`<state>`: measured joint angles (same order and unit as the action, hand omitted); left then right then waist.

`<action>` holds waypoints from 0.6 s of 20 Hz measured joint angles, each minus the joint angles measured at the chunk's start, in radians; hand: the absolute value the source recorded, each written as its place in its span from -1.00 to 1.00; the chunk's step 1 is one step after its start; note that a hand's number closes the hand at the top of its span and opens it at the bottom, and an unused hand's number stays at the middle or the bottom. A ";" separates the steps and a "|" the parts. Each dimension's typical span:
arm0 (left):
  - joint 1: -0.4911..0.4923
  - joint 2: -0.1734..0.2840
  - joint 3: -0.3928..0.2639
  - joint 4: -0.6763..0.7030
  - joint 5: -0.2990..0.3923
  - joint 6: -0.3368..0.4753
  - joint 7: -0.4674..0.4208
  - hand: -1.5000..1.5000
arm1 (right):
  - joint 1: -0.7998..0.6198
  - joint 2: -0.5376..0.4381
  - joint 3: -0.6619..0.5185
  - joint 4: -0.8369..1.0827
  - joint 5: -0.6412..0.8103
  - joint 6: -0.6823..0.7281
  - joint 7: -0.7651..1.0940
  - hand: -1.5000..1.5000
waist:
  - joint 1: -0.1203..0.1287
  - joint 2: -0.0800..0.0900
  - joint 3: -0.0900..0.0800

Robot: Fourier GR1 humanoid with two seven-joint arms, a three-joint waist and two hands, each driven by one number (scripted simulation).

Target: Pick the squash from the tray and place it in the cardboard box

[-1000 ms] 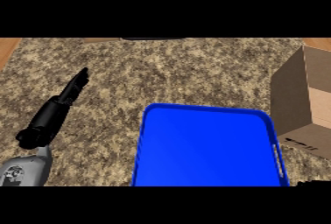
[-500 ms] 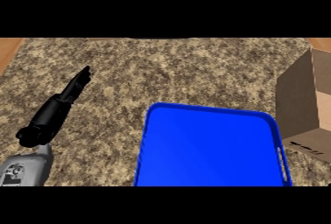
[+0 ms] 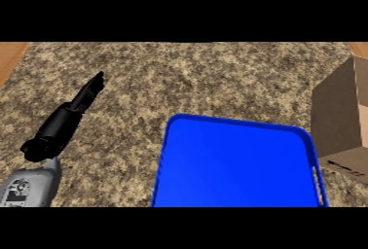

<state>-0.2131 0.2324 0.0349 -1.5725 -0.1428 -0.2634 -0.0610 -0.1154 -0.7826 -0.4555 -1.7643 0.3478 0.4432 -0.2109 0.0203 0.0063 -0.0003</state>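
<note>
Left hand (image 3: 82, 99) rests open, fingers straight, over the speckled stone counter (image 3: 215, 78); right hand is out of view. No squash shows in the blue plastic tray (image 3: 237, 163). Risk: blind grasping beside the brown cardboard box (image 3: 338, 114).

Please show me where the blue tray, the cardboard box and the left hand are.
blue tray (image 3: 233, 168), head view, on its bare floor.
cardboard box (image 3: 336, 114), head view, on its side wall.
left hand (image 3: 84, 96), head view, on its straight fingers.

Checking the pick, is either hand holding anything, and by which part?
Nothing is held. The left hand is open, fingers straight, above the counter; the right hand is out of view.
</note>
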 measured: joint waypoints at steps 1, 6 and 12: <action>-0.007 -0.005 -0.002 0.010 -0.003 0.004 -0.001 0.00 | -0.003 -0.028 0.009 0.044 0.013 0.021 -0.018 1.00 | -0.001 0.001 0.000; -0.012 -0.010 -0.003 0.024 -0.015 0.011 -0.017 0.00 | -0.075 -0.141 0.095 0.297 0.102 0.076 -0.125 1.00 | 0.011 0.004 0.001; -0.044 -0.022 -0.014 0.044 -0.025 0.012 -0.008 0.00 | -0.167 -0.228 0.226 0.566 0.241 0.085 -0.284 -1.00 | 0.017 0.006 0.002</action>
<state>-0.2576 0.2105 0.0212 -1.5281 -0.1681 -0.2514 -0.0691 -0.2820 -1.0107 -0.2296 -1.1979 0.5891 0.5287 -0.4951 0.0376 0.0127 0.0013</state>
